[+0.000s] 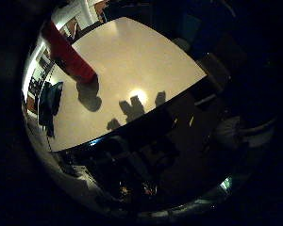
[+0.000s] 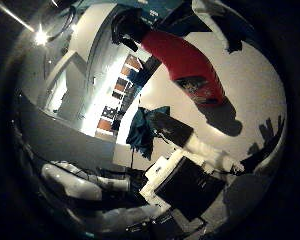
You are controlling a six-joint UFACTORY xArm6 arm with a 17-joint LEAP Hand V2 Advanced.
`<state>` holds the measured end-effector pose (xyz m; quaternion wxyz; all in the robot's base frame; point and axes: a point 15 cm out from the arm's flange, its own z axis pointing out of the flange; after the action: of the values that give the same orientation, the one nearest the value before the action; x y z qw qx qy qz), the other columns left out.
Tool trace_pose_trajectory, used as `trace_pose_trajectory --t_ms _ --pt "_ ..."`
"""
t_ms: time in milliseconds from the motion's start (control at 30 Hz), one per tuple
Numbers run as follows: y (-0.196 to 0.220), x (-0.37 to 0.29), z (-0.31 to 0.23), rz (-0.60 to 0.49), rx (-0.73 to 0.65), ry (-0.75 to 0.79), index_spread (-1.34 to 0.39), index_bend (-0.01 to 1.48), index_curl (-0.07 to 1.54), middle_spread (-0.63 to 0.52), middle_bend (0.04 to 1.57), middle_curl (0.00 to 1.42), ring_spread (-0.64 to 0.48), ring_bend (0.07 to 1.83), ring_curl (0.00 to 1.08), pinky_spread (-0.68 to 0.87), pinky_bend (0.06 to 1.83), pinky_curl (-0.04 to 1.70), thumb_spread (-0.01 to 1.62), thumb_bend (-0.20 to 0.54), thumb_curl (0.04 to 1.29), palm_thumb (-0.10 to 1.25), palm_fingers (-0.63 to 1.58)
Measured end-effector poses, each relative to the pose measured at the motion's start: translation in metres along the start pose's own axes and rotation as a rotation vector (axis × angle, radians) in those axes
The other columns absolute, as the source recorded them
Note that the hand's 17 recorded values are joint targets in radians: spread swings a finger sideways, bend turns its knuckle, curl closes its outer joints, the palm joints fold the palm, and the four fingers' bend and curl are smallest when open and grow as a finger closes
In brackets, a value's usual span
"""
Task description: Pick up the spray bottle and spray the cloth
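Note:
A red spray bottle with a black spray head is on the pale table; it also shows in the little finger side view, casting a shadow. A dark teal cloth lies crumpled near the table's edge beside the bottle; the little finger side view shows it too. My right hand hovers over the table, away from the bottle and the cloth. Its white and black parts reach in from the edge of the thumb side view. Shadows of straight fingers fall on the table. It holds nothing.
The table's near edge runs below the finger shadows, with dark floor and clutter beyond. Shelves stand against the wall past the cloth. A chair-like shape sits by the table's far side.

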<state>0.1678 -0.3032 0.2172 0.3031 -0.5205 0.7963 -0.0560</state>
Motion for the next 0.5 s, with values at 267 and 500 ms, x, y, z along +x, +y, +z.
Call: trace_pose_trajectory --t_ms 267,500 --pt "-0.0009 -0.0007 0.0000 -0.003 0.001 0.000 -0.36 0.22 0.83 -0.04 0.19 0.45 0.04 0.26 0.39 0.34 0.23 0.26 1.07 -0.023 0.31 0.56 0.49" --pt "0.0001 -0.0007 0.0009 -0.003 -0.001 -0.002 -0.36 0.22 0.83 -0.04 0.19 0.45 0.04 0.26 0.39 0.34 0.23 0.26 1.07 -0.023 0.31 0.56 0.49"
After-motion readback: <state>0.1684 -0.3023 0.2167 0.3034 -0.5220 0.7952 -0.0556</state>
